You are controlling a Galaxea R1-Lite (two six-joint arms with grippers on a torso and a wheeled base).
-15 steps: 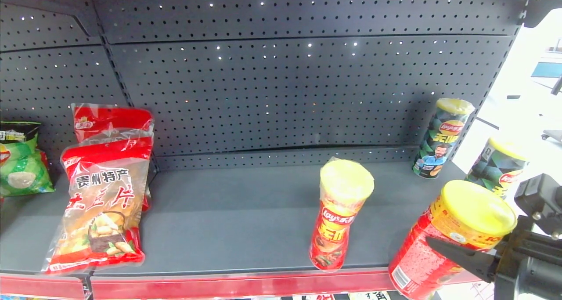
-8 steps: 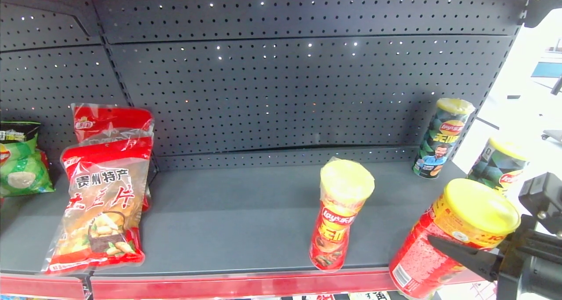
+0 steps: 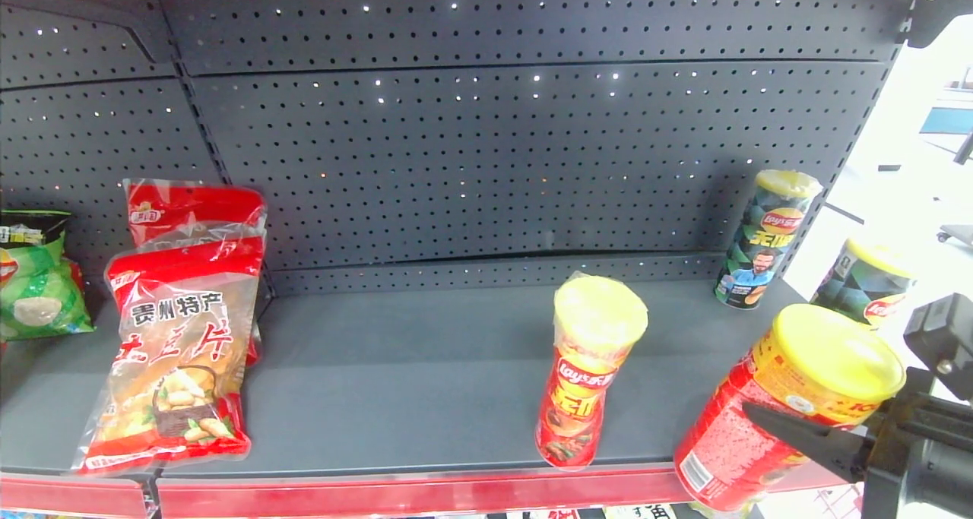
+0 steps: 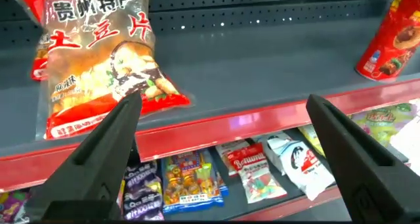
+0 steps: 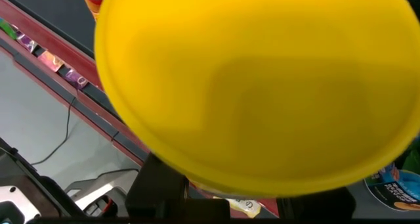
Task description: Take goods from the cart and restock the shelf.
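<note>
My right gripper [image 3: 790, 428] is shut on a red chip can [image 3: 760, 420] with a yellow lid, held tilted at the right end of the shelf's red front rail [image 3: 418, 492]. One dark finger [image 3: 809, 439] crosses the can's side. The right wrist view looks at the yellow lid [image 5: 262, 86] from close by. My left gripper [image 4: 220, 106] is open with nothing between its fingers, in front of and below the rail [image 4: 216, 129]. The grey shelf board [image 3: 395, 382] has bare room in its middle.
A second red can [image 3: 589, 367] stands near the shelf front. A green can [image 3: 764, 238] stands at the back right, another green can [image 3: 866, 280] further right. Red potato chip bags [image 3: 175, 352] and a green bag [image 3: 34, 283] lean at the left. Packets [image 4: 249, 171] fill a lower shelf.
The right gripper has held the red can almost still. The goods on the shelf have stayed where they were.
</note>
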